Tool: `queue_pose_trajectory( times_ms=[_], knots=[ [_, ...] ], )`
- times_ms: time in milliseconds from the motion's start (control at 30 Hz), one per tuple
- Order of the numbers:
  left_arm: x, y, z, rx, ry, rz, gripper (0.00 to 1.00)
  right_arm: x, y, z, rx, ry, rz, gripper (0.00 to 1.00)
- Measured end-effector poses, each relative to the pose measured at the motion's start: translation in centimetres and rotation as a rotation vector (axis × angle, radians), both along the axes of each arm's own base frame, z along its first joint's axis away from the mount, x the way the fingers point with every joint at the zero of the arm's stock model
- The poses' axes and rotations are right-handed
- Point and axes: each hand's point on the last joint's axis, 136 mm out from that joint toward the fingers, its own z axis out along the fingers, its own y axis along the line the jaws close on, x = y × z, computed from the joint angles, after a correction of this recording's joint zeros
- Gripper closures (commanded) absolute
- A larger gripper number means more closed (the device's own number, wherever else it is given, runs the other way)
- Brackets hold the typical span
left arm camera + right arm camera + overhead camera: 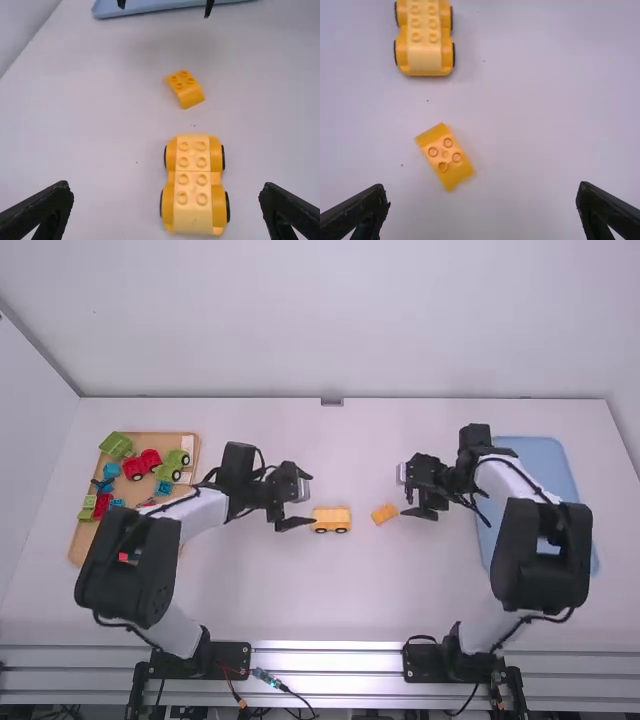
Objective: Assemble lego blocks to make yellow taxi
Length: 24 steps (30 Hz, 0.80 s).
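Found yellow car [332, 515] upright on black wheels, near middle of white table [300, 590]. Located yellow block [384, 513] just beside, askew, between car and right gripper [404, 494]. Recorded left gripper [307, 502] near car, on left side, fingers parted. Noted right gripper near block, fingers likewise parted. Traced left arm [195, 516] across part of brown tray [84, 540] at table's left. Observed green piece [116, 446], red piece [141, 465] and blue piece [163, 488] among others inside. Logged blue tray [540, 452] at table's right, partly hidden by right arm [540, 555]. Saw metal rails [330, 660] along table's near edge.
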Motion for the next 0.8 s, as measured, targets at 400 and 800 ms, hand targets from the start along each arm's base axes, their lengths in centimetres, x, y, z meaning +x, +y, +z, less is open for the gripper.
queue_pose_trajectory(
  times_ms=[400, 800],
  knots=[
    [-0.5, -0.5, -0.4, -0.048, 0.040, -0.031, 0.01, -1.6, 1.6, -6.1, 0.073, 0.083, 0.177, 0.00],
    [-0.4, -0.5, -0.3, -0.058, 0.063, -0.012, 0.01, -1.2, 2.6, -6.5, 0.104, 0.123, 0.207, 0.25]
  ],
)
